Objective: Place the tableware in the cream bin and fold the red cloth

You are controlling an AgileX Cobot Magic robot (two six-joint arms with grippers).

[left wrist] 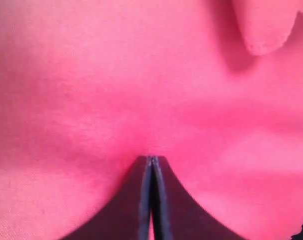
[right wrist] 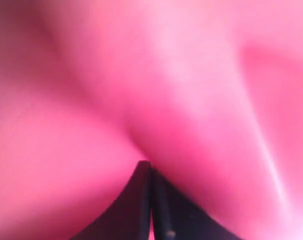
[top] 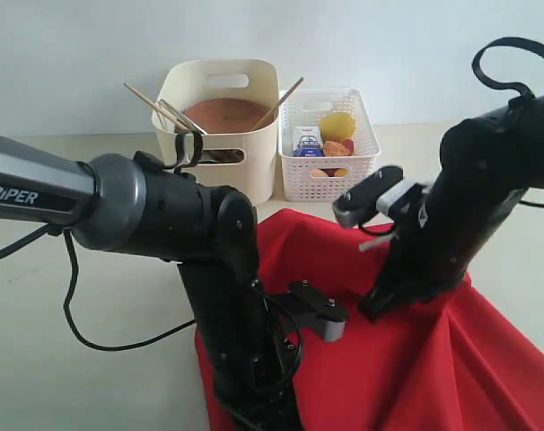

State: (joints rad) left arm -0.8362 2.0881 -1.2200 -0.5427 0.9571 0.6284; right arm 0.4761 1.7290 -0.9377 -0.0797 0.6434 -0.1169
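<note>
Red cloth (top: 416,359) in the pinch of left gripper (left wrist: 151,160) and right gripper (right wrist: 150,164)

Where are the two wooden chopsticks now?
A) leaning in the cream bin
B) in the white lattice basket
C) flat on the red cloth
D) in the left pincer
A: the chopsticks lean out over the rim of the cream bin.

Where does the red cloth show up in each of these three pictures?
Exterior view: the red cloth covers the lower right, under both arms.
Left wrist view: it fills the picture around the shut left hand.
Right wrist view: it fills the picture, blurred.
Shared landmark: the right hand, its dark tip on a raised cloth ridge.
</note>
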